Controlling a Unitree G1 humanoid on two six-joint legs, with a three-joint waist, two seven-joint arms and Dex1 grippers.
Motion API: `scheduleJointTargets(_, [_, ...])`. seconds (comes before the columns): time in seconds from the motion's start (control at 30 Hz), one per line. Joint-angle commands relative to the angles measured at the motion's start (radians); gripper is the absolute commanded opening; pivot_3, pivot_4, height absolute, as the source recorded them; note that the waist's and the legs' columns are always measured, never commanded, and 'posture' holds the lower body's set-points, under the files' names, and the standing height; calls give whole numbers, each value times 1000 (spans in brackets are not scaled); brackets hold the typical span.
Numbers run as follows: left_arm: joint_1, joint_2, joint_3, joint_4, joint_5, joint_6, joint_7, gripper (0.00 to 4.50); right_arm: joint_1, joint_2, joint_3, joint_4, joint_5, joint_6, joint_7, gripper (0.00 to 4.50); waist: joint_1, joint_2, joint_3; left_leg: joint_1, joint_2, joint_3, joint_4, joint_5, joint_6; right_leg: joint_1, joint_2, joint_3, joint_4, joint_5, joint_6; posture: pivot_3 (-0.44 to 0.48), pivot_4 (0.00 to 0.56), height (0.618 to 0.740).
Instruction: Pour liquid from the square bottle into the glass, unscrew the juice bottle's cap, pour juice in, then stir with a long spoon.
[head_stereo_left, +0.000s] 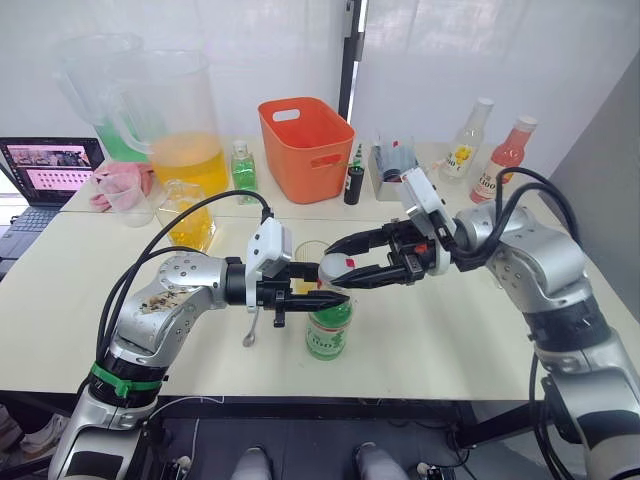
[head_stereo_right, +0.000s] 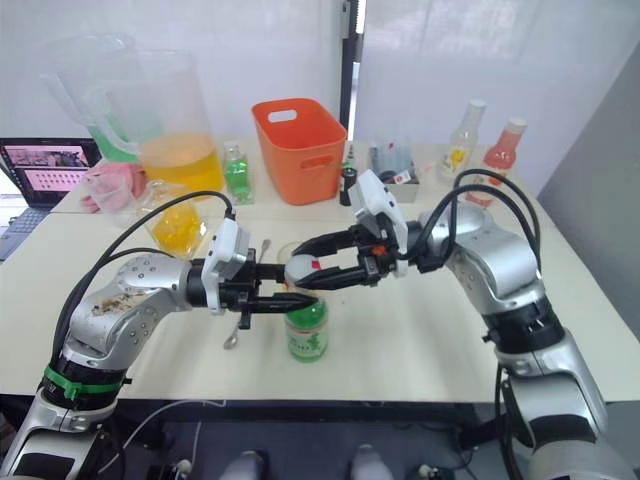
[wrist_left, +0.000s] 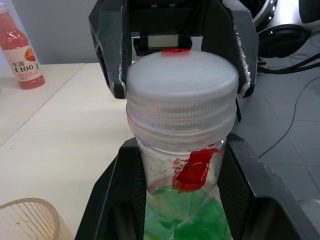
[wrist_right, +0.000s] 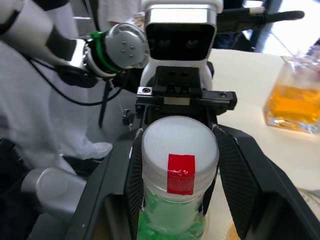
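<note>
Bench (head_stereo_left: 450, 330): pale top, carrying the task's things.

Juice bottle (head_stereo_left: 328, 330): green, standing upright near the front edge of the bench, between the two arms; long axis vertical.

Glass (head_stereo_left: 310, 252): standing just behind the juice bottle, partly hidden by the tools.

Left tool (head_stereo_left: 318, 297): reaching in from the robot's left, closed on the neck of the juice bottle just below the cap; judged to be steadying it.

Right tool (head_stereo_left: 342, 268): reaching in from the robot's right at cap height, fingers closed on either side of the cap, gripping it.

Cap (wrist_left: 182, 82): white, marked with red tape, judged still screwed on. Its turning axis is vertical, across the right tool's level approach; the right tool is the one placed to turn it.

Spoon (head_stereo_left: 251, 332): lying on the bench beside the bottle, under the left tool.
</note>
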Motion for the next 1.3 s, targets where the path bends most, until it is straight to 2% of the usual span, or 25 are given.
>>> scheduleJointTargets(0.03, [-27, 5, 8, -27, 4, -7, 3, 1449, -36, 24, 41, 42, -44, -55, 131, 1663, 0, 0, 0, 0, 0, 0, 0, 0, 0, 0, 0, 0, 0, 0, 0, 0, 150, 740])
scheduleJointTargets(0.17, [-23, 14, 10, -19, 11, -18, -8, 1449, -73, 40, 15, 73, -40, -24, 158, 1663, -1, 0, 0, 0, 0, 0, 0, 0, 0, 0, 0, 0, 1, 0, 0, 0, 150, 740])
scheduleJointTargets(0.23, [-26, 16, 11, -7, 17, -25, -12, 1449, -74, 43, -1, 63, -37, -3, 149, 2689, -1, 0, 0, 0, 0, 0, 0, 0, 0, 0, 0, 0, 1, 0, 0, 0, 150, 740])
scheduleJointTargets(0.3, [-29, 16, 9, 1, 20, -29, -16, 1449, -73, 37, -25, 35, -17, 30, 135, 3319, -1, 1, 0, 0, 0, 0, 0, 0, 0, -1, 0, 0, 1, 0, 0, 0, 150, 740])
scheduleJointTargets(0.33, [-31, 15, 8, 7, 20, -33, -23, 1449, -69, 30, -44, 16, -9, 42, 121, 3775, -1, 1, 0, 0, 0, 0, 0, 0, 0, -1, 0, 0, 1, 0, 0, 0, 150, 740])
scheduleJointTargets(0.4, [-35, 15, 7, 16, 12, -38, -48, 1449, -60, 29, -88, -11, -4, 52, 67, 4355, -1, 1, 0, 0, 0, 0, 0, 0, 0, -1, 0, 0, 2, 0, 0, 0, 150, 740])
scheduleJointTargets(0.43, [-37, 14, 8, 20, 8, -37, -53, 1449, -55, 28, -106, -24, -2, 60, 43, 4468, -1, 1, 0, 0, 0, 0, 0, 0, 0, -1, 0, 0, 2, 0, 0, 0, 150, 740])
scheduleJointTargets(0.57, [-45, 4, 3, 47, 22, -53, -65, 1449, 24, -9, -205, -159, 47, 144, -74, 4468, 1, 1, 0, 0, 0, 0, -1, 0, 0, -1, 0, 0, 2, 0, 0, 0, 150, 740])
scheduleJointTargets(0.7, [-52, -17, 4, 72, 28, -74, -62, 1449, 152, -34, -314, -345, 129, 268, -255, 4468, 3, 1, 0, 0, 0, 0, -2, 0, 0, -1, 0, 0, 1, -1, 0, 0, 150, 740])
scheduleJointTargets(0.87, [-48, -28, 10, 65, 14, -65, -57, 1449, 255, 27, -407, -591, 253, 449, -621, 4468, 1, 1, 0, 0, 0, -1, -1, 0, 0, -1, 0, 0, 2, 0, 0, 0, 150, 740])
scheduleJointTargets(1.07, [-56, -36, 0, 72, 19, -52, -53, 1449, 354, 81, -420, -780, 320, 597, -949, 4468, 6, 1, 0, 0, 0, 0, -1, 0, 0, -1, 0, 1, 0, 0, 0, 0, 150, 740])
scheduleJointTargets(1.3, [-69, -57, -17, 82, 29, -43, -46, 1449, 390, 124, -390, -829, 393, 664, -1140, 4468, 7, 1, 0, 0, 0, -1, -1, 0, 0, -1, 0, 1, 0, 0, 0, 0, 150, 740])
